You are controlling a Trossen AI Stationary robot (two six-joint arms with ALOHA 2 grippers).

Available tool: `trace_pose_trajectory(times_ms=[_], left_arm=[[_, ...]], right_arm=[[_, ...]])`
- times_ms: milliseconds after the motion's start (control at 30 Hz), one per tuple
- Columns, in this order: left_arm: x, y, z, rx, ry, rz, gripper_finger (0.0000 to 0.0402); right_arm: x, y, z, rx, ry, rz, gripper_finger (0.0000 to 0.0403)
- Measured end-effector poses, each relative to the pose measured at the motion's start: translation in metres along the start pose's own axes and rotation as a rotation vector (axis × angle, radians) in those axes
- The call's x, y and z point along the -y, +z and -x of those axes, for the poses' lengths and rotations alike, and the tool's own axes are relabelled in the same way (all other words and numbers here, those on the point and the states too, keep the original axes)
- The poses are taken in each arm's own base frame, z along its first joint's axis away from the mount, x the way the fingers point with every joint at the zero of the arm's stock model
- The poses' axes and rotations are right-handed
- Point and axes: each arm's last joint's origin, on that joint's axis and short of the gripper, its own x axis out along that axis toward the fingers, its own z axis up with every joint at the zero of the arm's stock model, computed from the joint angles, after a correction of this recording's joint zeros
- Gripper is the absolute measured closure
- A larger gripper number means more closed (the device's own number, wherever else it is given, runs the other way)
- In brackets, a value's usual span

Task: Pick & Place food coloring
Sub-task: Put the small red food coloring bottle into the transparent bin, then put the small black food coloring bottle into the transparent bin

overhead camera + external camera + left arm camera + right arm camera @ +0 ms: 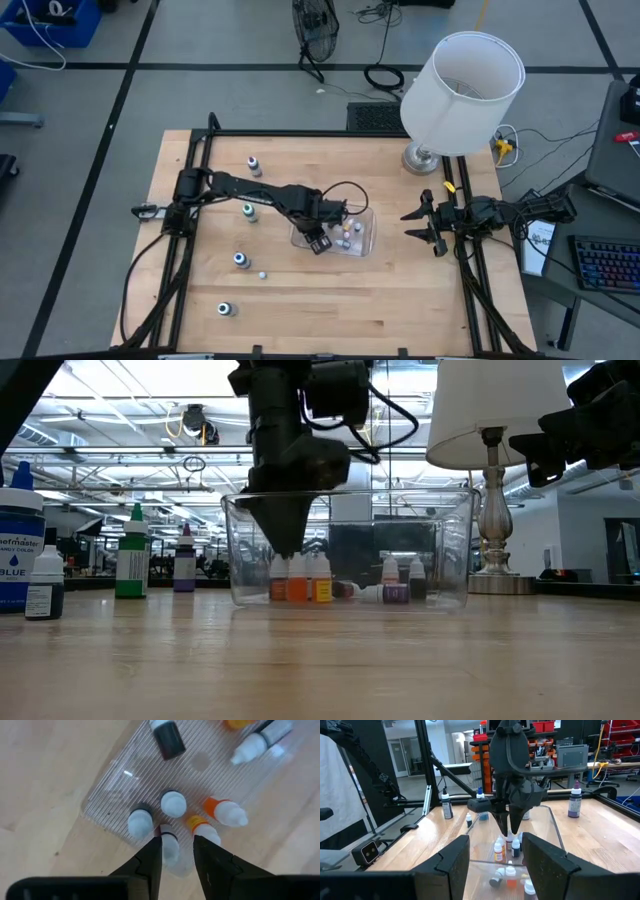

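Observation:
A clear rectangular tub (365, 240) sits mid-table and holds several tiny food coloring bottles (172, 802), some standing and some lying flat. My left gripper (320, 240) points down into the tub's near-left corner and is open by a narrow gap. In the left wrist view its fingertips (177, 852) stand on either side of one white-capped bottle (170, 846), which stands on the tub floor. In the low view the fingertips (285, 550) hang just above the bottle tops (300, 585). My right gripper (415, 226) waits open at the table's right edge.
Other bottles stand loose on the table's left half (254, 165) (248, 211) (241, 260) (226, 309), and a tiny one stands nearby (262, 273). A white-shaded lamp (460, 90) stands at the far right corner. Bare wood lies between the tub and the near edge.

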Motion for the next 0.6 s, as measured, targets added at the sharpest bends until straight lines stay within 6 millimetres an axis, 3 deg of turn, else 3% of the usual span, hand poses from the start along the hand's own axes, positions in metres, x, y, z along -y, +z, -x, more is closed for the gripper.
trace_pose_trajectory(times_ms=[367,467,600], left_arm=[[-0.009,-0.01,0.067,0.128,-0.073,0.028,0.0284],[0.003,-0.03,0.085,0.069,-0.155,-0.069,0.0284],[0.036,-0.07,0.094,-0.02,-0.194,-0.276,0.0284]], right_arm=[[0.0,0.0,0.0,-0.001,0.0,0.0,0.0234],[0.0,0.0,0.0,-0.001,0.0,0.0,0.0234],[0.0,0.0,0.0,-0.001,0.0,0.0,0.0234]])
